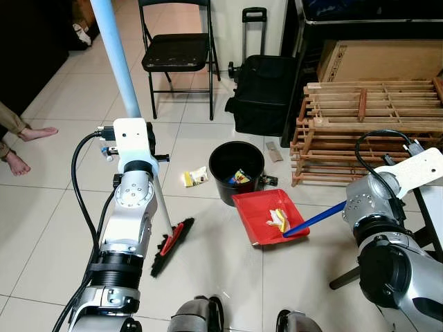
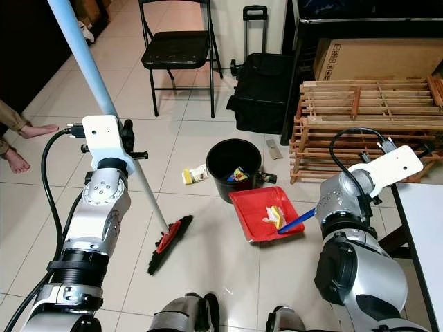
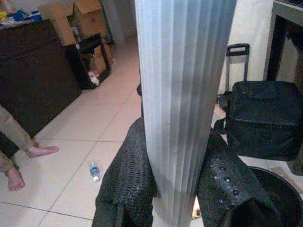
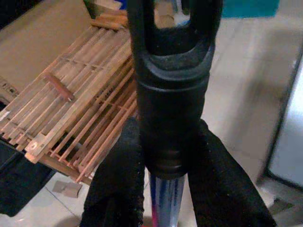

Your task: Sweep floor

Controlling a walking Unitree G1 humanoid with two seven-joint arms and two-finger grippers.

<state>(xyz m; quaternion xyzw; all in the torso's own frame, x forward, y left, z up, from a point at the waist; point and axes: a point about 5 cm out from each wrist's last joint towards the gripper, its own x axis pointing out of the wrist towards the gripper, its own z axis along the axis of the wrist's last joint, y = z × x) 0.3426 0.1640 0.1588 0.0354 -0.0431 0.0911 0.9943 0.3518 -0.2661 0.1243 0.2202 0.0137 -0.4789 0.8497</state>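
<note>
Now my left claw [image 3: 177,189] grips the broom [image 1: 173,243] pole, right claw [image 4: 165,184] clenched on the dustpan [image 1: 270,216] handle beside the bin [image 1: 236,171].

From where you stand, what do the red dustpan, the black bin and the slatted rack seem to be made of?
Red dustpan: probably plastic; smooth, evenly coloured, slightly glossy, moulded raised rim.
Black bin: likely plastic too; one-piece round wall with a dull sheen, though painted metal is possible.
Slatted rack: unfinished wood, by its pale brown slats and matte look.

Glossy red plastic dustpan [image 1: 270,216], slatted bare-wood racks [image 1: 367,131], glossy floor tiles [image 1: 55,207]
</note>
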